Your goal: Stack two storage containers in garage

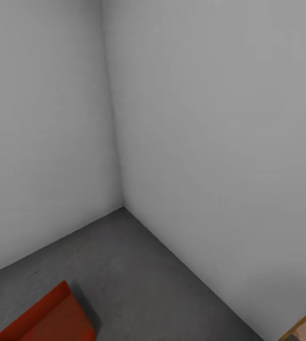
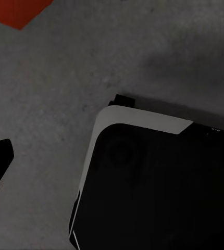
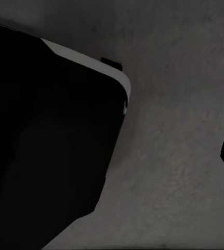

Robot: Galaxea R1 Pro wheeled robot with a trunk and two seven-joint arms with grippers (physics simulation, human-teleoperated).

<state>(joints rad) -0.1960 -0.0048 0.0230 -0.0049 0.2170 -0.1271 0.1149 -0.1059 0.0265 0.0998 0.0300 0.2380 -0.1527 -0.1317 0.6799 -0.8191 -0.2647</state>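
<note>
Head view: we see one storage container (image 1: 49,319) on the garage floor (image 1: 139,279), near the corner.
Tools: both are open and empty.
Risk: second container lands misaligned and slides off.

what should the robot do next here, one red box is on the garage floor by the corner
Probably turn the base away and head back for the second box. One storage container already lies on the grey concrete floor near the corner of the pale walls, nothing is stacked on it, and the wrist views show bare floor with nothing carried.
</note>
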